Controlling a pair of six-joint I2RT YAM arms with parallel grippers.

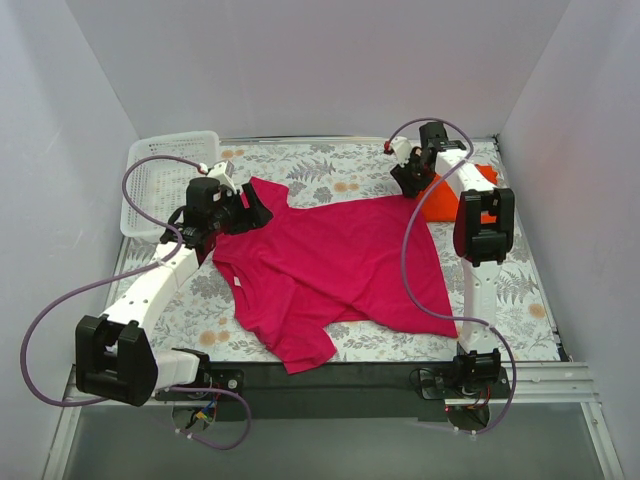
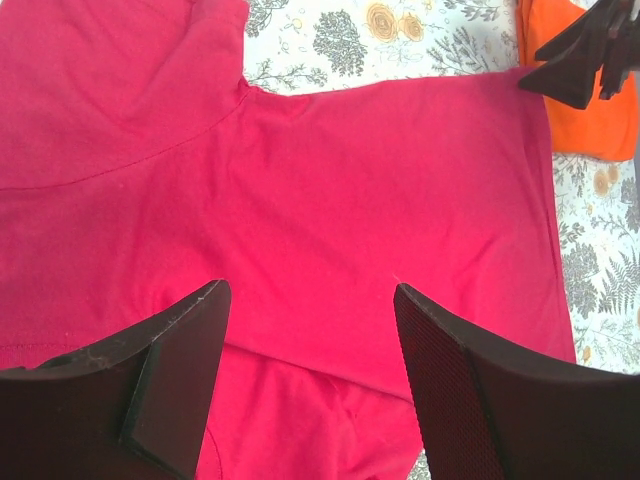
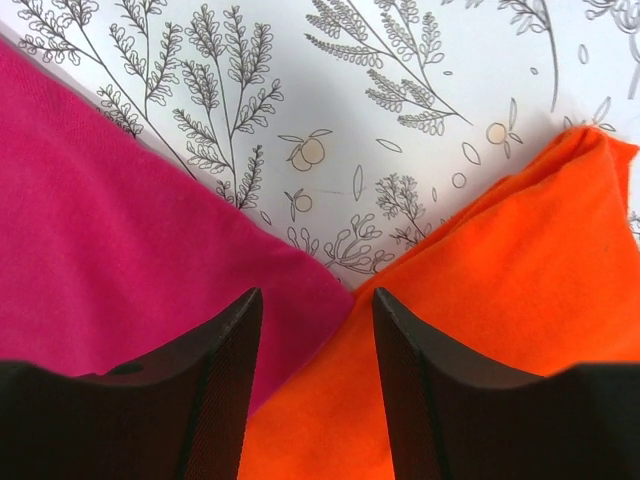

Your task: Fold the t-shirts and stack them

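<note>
At the far left we see a white perforated basket (image 1: 165, 180) on the flower-printed tablecloth (image 1: 340, 165). Just to its right the left gripper (image 1: 256, 207) hangs over the far-left part of the magenta-pink t-shirt (image 1: 330, 265). From the left wrist view we find its fingers (image 2: 170, 370) set wide apart above the pink cloth, with nothing between them and no fold pinched.

The magenta-pink t-shirt takes up the middle of the table, spread open and mostly flat. Its neck lies toward the left and its hem toward the right. One sleeve reaches to the far left beside the left gripper, and the other points to the near edge. We note a few soft creases across the body.

Further right, the right gripper (image 1: 410, 185) hovers over the far-right corner of the pink hem. In the right wrist view its fingers (image 3: 225, 370) stand moderately apart and grip nothing. Below the gap the pink corner touches the edge of the orange-red t-shirt (image 3: 500, 300); we cannot tell which cloth lies on top there.

The orange-red t-shirt sits at the far right of the table as a small bundle with layered edges. It is partly hidden behind the right arm (image 1: 482, 225) in the top view.
</note>
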